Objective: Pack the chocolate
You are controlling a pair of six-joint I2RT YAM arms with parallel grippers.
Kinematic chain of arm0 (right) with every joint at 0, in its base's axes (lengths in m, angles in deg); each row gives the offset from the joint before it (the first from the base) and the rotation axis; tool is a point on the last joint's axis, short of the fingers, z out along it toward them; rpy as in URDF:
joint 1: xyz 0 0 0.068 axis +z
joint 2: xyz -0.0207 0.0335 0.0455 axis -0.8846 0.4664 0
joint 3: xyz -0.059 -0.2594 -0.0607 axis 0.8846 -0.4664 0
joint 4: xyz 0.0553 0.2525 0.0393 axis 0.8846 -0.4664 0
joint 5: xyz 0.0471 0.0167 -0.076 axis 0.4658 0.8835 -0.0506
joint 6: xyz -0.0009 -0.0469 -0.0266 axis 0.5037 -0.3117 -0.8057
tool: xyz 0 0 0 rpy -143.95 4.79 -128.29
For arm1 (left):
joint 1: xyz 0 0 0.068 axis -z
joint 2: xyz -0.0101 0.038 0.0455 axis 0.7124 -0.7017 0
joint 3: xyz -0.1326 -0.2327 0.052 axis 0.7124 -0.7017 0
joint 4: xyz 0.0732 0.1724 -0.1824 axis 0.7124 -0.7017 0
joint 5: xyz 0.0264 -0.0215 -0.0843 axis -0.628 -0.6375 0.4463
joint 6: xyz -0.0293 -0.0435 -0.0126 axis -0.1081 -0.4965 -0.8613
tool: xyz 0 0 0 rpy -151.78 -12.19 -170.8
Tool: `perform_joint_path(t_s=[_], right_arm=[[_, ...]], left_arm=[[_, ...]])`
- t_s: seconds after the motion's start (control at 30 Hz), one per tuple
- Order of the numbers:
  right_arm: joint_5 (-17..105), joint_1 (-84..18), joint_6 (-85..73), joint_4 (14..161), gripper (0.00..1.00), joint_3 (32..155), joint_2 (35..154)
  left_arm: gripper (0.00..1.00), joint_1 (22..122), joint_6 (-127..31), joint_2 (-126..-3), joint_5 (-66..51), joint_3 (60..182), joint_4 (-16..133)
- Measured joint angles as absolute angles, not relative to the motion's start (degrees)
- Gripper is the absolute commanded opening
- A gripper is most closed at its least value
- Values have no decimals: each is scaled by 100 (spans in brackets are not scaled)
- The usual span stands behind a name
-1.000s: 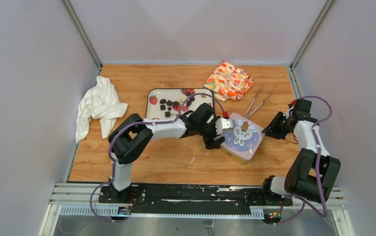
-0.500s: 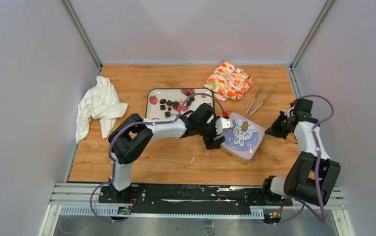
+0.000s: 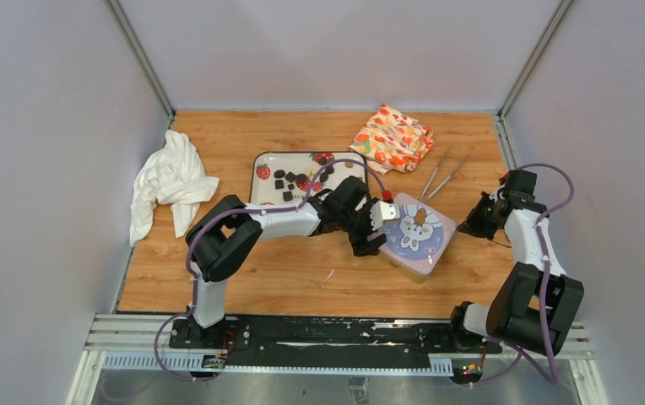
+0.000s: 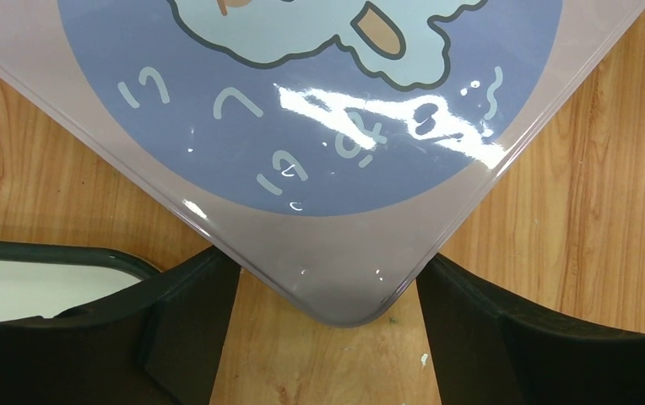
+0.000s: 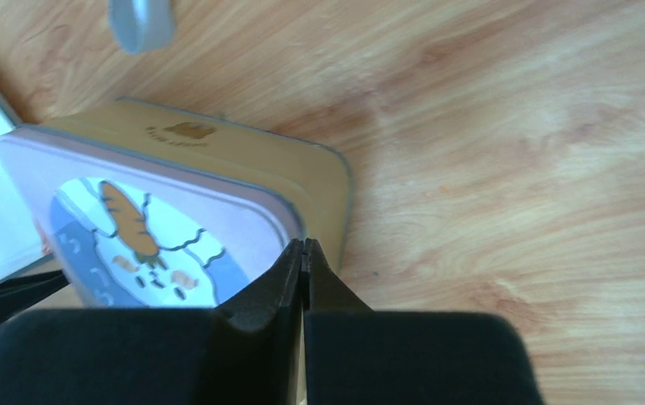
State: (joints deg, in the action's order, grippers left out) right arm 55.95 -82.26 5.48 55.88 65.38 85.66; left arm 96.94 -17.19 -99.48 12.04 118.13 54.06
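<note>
**Top view.** We are listing the chocolate [image 3: 288, 180] as lying loose on the strawberry tray [image 3: 256, 192], upper centre of the frame. It is not yet in the box [image 3: 412, 269], which is sitting right of centre under its lid [image 3: 421, 229].
- The left gripper [image 3: 376, 233] is reaching to the lid's left corner.
- The right gripper [image 3: 474, 224] is hanging at the box's right corner, at the lid's edge.
- Tongs [image 3: 442, 175] are lying above the box.
- We are not reading either pair of fingers from here.
- The left arm is covering the tray's right part, so we are not counting pieces.

**Left wrist view.** We are recording the fingers [image 4: 176, 333] as spread open, straddling the lid [image 4: 327, 101] corner at lower middle.
- We cannot tell whether they are touching its edges.
- Risk, in our judgement: a push from this one corner is likely to skid the lid, or the whole box, across the wood, since nothing is bracing the far side.
- The box beneath is hidden.

**Right wrist view.** We are noting the right gripper [image 5: 303, 246] as closed tight on nothing, bottom centre, with the box [image 5: 243, 152] and lid [image 5: 150, 221] at left.
- Risk: closed, with its tips at the lid's corner, it is giving the box no support.
- We are also flagging that the lid may be sealed while chocolate is waiting on the tray.
- The box contents are hidden, and a tong tip [image 5: 140, 21] is cut off at upper left.
</note>
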Motion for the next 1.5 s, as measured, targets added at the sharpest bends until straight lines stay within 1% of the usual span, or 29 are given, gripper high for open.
perform_joint_path(t_s=[0.07, 0.1, 0.2, 0.33, 0.37, 0.43, 0.97, 1.5], right_arm=[[5453, -8226, 535, 5523, 24, 6538, 8555], [5387, -8226, 537, 5466, 28, 6538, 8557], [5272, -8226, 524, 5352, 34, 6540, 8557], [5217, -8226, 520, 5315, 39, 6542, 8555], [5204, -8226, 524, 5304, 40, 6542, 8555], [5199, -8226, 526, 5280, 41, 6542, 8551], [5119, -8226, 522, 5132, 43, 6628, 8474], [5125, -8226, 515, 5121, 45, 6645, 8428]], left_arm=[[82, 9694, -1700, -9948, 1204, 11844, 5382], [83, 9694, -1689, -9948, 1204, 11855, 5369], [86, 9694, -1640, -9948, 1185, 11857, 5354], [90, 9696, -1592, -9948, 1104, 11857, 5332], [97, 9696, -1586, -9948, 1091, 11857, 5330], [100, 9694, -1549, -9946, 1056, 11857, 5327], [100, 9696, -1459, -9793, 841, 11859, 5240], [100, 9696, -1203, -9535, 782, 12008, 4619]])
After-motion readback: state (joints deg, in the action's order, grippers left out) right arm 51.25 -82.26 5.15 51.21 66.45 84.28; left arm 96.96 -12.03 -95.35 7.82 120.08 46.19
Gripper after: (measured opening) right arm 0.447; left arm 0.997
